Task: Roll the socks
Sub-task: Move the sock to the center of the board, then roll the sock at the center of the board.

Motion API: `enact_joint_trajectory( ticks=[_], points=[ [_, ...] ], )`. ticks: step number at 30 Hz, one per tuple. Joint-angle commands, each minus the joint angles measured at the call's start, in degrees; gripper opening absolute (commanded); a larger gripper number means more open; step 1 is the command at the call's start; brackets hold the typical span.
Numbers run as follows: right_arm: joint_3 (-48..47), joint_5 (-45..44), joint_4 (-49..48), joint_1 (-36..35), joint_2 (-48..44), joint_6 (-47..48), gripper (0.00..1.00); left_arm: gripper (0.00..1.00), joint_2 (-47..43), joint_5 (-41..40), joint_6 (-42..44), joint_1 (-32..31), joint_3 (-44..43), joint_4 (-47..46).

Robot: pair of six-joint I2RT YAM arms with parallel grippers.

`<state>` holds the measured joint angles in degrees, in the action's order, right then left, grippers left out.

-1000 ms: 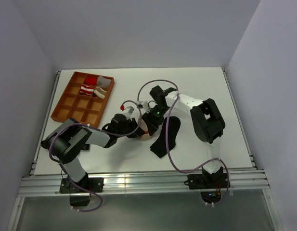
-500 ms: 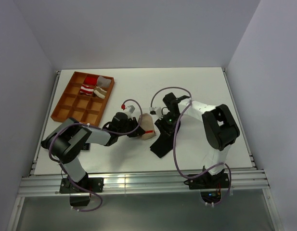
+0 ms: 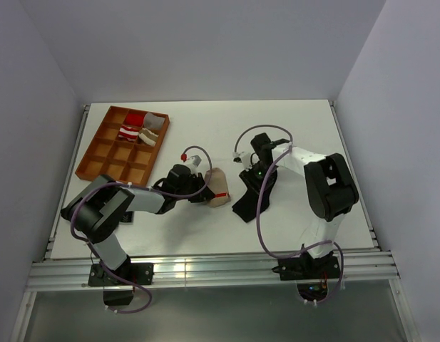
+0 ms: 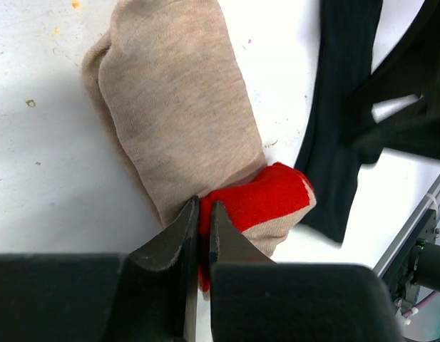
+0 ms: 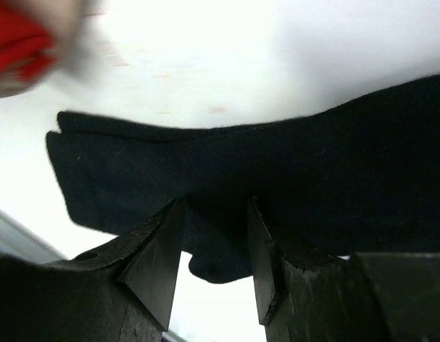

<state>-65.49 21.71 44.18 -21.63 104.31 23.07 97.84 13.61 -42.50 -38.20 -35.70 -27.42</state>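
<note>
**Clamping the beige sock by its red end; straddling the black sock**

Pinching with the left gripper (image 4: 204, 222), jaws almost closed, on the red band at one end of the folded beige knit sock (image 4: 173, 107). Noting the beige bundle lying mid-way across the white table (image 3: 205, 121), stretching straight away from the left fingertips, long axis in line with the wrist.

Placing the right gripper (image 5: 215, 205) low over the flat black knit sock (image 5: 291, 164), fingers parted by a moderate gap, dark fabric filling that gap. Not managing to tell whether the tips are touching the cloth.

Seeing the black sock just right of the beige one, apart from it, long axis running near-to-far in the top view and in line with the right finger gap. Judging the right arm nearer to it by far, sitting directly above.

Logging the brown compartmented wooden tray (image 3: 105, 160) far left, rolled socks (image 3: 137, 127) in its far compartments.

Judging the beige roll barely begun and the black one not yet begun. Expecting the next grasp to depend on that lengthways lie: closing along the length, not across the width.
</note>
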Motion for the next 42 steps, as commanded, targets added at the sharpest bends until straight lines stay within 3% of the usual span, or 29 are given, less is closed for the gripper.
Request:
enact_joint_trajectory(
  ticks=[1,7,11,19,26,34,42],
  points=[
    [-1.6,-11.8,-5.5,3.0,2.2,2.7,0.48,0.00,-0.1,-2.7,4.1,-0.1,0.1,9.9],
    [-5.7,-13.1,-6.0,7.3,3.5,6.2,0.48,0.01,-1.3,-2.1,4.9,-0.2,-1.2,14.7],
    [-7.3,-9.9,-5.6,7.5,2.8,7.3,0.49,0.00,-2.0,-2.7,5.1,-0.1,-3.9,22.8],
    [-8.8,8.4,-2.1,7.4,-5.5,10.8,0.53,0.00,-4.2,-2.5,4.4,-0.5,-6.3,31.4],
    [-4.4,16.6,-3.6,4.8,-13.7,15.2,0.53,0.00,-3.4,-1.0,3.6,-1.5,-9.4,39.0],
    [11.0,16.3,-16.8,-3.5,-30.3,16.2,0.56,0.00,-2.3,0.5,3.9,-2.0,-11.4,43.4],
    [17.2,4.8,-25.2,-20.1,-31.7,15.2,0.56,0.00,0.1,2.6,4.7,-1.9,-13.2,45.2]
  ],
)
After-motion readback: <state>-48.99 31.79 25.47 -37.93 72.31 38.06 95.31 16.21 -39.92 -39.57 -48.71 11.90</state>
